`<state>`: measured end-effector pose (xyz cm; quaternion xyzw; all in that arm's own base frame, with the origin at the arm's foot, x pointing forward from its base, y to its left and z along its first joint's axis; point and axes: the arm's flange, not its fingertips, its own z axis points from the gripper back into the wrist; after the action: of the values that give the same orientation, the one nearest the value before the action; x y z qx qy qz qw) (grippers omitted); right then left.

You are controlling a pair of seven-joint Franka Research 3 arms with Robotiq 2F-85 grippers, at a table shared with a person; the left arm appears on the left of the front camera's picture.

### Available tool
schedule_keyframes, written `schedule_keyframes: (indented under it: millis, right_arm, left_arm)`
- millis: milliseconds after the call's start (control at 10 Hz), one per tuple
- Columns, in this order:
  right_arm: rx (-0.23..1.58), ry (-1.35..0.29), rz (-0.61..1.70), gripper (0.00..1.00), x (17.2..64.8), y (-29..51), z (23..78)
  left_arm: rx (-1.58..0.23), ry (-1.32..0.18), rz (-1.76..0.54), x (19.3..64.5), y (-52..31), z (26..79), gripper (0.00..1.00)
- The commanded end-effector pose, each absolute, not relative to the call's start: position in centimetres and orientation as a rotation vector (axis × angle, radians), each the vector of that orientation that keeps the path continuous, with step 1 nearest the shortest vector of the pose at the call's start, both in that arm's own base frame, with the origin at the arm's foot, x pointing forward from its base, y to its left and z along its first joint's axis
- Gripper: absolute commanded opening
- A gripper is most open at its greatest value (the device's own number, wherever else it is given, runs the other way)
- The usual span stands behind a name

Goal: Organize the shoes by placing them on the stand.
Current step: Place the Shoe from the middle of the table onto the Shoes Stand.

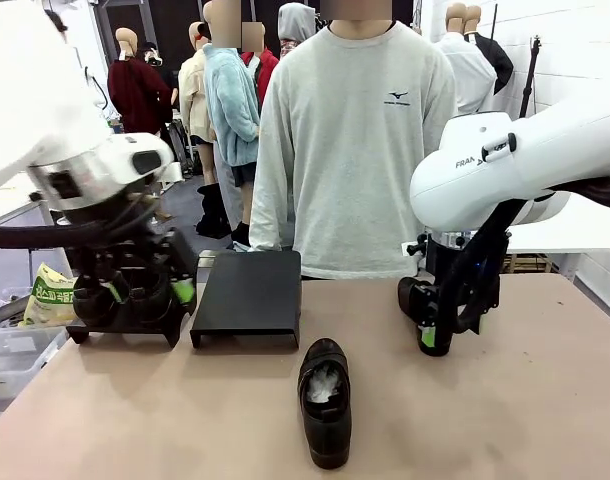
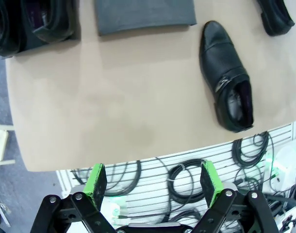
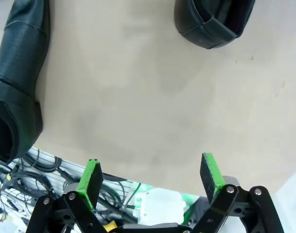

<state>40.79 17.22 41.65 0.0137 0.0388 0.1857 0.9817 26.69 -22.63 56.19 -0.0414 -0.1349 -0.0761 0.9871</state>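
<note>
Four black shoes (image 1: 325, 415), two on left stand (image 1: 125, 326), two on table (image 1: 505, 420)

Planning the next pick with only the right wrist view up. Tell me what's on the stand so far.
Observer: Two shoes sit side by side on the left stand.
Operator: Report any other stand.
Observer: A middle stand sits right beside it, in front of the person, and its flat top is bare.
Operator: Give me the left claw's state.
Observer: The left claw is open with nothing between its pads, looking down over the near table edge.
</note>
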Motion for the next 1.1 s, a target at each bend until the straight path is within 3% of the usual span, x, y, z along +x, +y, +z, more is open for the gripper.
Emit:
schedule_keyframes:
  millis: [0, 500, 1000]
  right_arm:
    - [0.010, 0.089, 0.391, 1.00, 40.9, 17.5, 41.9]
    - [0.010, 0.089, 0.391, 1.00, 40.9, 17.5, 41.9]
    - [0.010, 0.089, 0.391, 1.00, 40.9, 17.5, 41.9]
  left_arm:
    - [-0.117, -0.260, -0.029, 28.3, -26.8, 54.4, 1.00]
    - [-0.228, -0.094, 0.177, 27.4, -32.8, 46.6, 1.00]
    - [-0.229, -0.156, 0.080, 27.3, -36.3, 42.3, 1.00]
